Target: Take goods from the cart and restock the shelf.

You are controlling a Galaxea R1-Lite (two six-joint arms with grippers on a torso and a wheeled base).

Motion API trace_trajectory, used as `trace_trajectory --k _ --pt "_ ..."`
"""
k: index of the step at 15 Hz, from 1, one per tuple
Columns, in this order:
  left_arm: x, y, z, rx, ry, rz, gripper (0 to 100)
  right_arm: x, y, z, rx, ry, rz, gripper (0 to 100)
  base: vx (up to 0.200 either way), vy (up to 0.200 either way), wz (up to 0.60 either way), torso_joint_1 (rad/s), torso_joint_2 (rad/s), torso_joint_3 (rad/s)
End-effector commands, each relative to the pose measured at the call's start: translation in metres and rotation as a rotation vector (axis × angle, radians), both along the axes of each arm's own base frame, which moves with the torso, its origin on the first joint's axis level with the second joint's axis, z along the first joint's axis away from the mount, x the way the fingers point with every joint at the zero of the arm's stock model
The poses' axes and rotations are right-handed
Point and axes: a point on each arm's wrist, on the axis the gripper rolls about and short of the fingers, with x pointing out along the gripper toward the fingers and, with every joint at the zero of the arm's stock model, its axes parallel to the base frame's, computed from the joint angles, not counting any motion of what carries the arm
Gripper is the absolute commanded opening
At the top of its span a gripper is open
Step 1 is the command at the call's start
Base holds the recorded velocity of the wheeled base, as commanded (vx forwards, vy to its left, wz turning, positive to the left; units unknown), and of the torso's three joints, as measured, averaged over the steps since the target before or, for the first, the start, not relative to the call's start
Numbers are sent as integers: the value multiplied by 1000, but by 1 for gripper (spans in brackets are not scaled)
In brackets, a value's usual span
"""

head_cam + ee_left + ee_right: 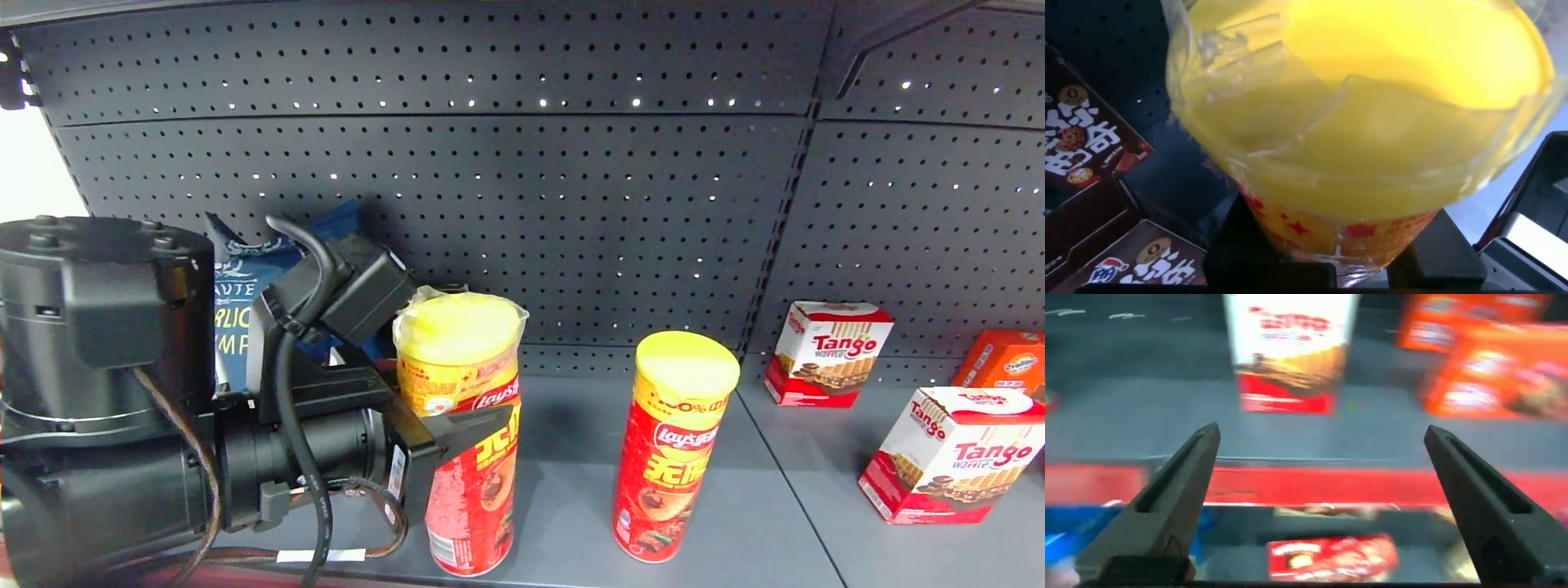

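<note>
A red chip can with a yellow lid [461, 392] stands upright at the front of the grey shelf [571, 425], and my left gripper [465, 425] is shut on its middle. I cannot tell if its base touches the shelf. In the left wrist view the lid [1372, 90] looms close, with the left gripper [1339, 261] clamped on the can below it. A second, matching can [678, 445] stands free just to its right. My right gripper [1321, 437] is open and holds nothing, in front of a red shelf edge [1372, 486].
A blue snack bag [241, 302] leans against the pegboard behind my left arm. Two wafer boxes [829, 351] [955, 457] and an orange box [1004, 363] occupy the shelf's right bay. Dark cookie boxes [1086, 147] lie beyond the held can. A red pack [1331, 557] sits below the shelf edge.
</note>
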Motion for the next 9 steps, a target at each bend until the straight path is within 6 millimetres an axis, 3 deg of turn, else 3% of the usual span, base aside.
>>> trace_trajectory --k 1,4,7,9 --pt "-2 0 2 -7 -8 -5 0 -4 3 -6 4 -15 -156 100 0 0 0 0 0 0" --pt "-2 -1 3 -8 -9 -8 0 -1 8 -35 9 18 -332 100 0 0 0 0 0 0" --pt "-5 1 3 -10 -12 -10 0 0 12 -37 11 -60 -94 100 0 0 0 0 0 0" --pt "-6 2 5 -15 -16 -10 0 6 19 -46 30 -89 217 100 0 0 0 0 0 0"
